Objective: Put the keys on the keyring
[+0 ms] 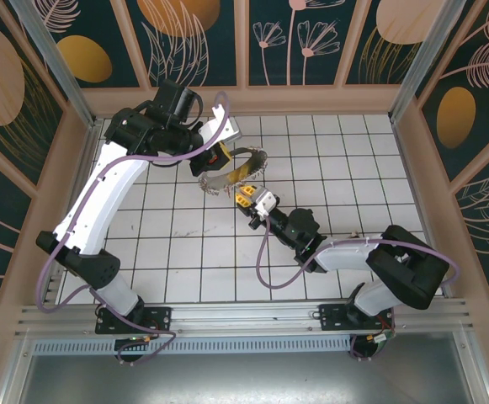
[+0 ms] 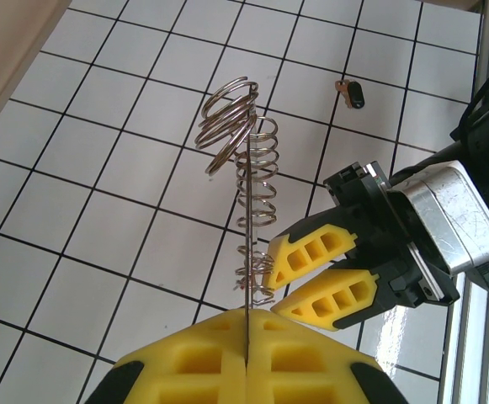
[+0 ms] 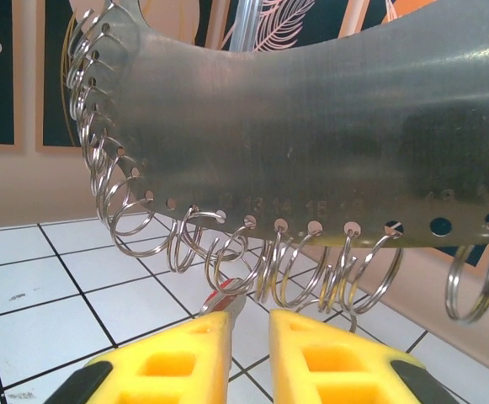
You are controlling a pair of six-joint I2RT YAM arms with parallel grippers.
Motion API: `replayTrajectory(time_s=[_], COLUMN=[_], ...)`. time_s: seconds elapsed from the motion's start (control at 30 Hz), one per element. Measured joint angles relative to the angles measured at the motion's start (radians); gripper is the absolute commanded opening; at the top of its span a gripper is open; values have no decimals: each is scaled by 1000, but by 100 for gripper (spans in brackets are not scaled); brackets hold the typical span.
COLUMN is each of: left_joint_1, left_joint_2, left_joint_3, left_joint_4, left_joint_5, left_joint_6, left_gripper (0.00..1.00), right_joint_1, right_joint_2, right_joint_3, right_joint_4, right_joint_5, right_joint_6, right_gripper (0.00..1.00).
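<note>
**My two grippers at the keyring, above the white tiled floor (image 1: 185,252).**
My left gripper (image 2: 247,313) is closed on the keyring (image 3: 311,126), pinching its thin band edge-on, with small wire rings fringing the rim. My right gripper (image 3: 248,324) sits just beneath those rings, fingers narrowly parted. A red key (image 3: 225,299) lies at one fingertip; I cannot tell whether it is gripped.

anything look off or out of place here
A small dark piece lies alone on the white tiles, apart from the keyring clamped in the left fingers. It looks stray or dropped. Nothing else stands out.
</note>
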Motion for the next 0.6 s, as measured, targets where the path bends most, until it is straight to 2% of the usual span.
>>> replayTrajectory(time_s=[0.37,0.6], left_joint_1=[0,0], left_joint_2=[-2,-5], left_joint_3=[-8,-9], left_joint_4=[0,0], left_joint_5=[0,0], left_joint_6=[0,0], left_gripper=[1,2], right_joint_1=[0,0], right_joint_2=[0,2], right_joint_3=[0,2], right_joint_4=[14,20], right_joint_5=[29,32], right_joint_6=[-1,-10], right_gripper=[18,12])
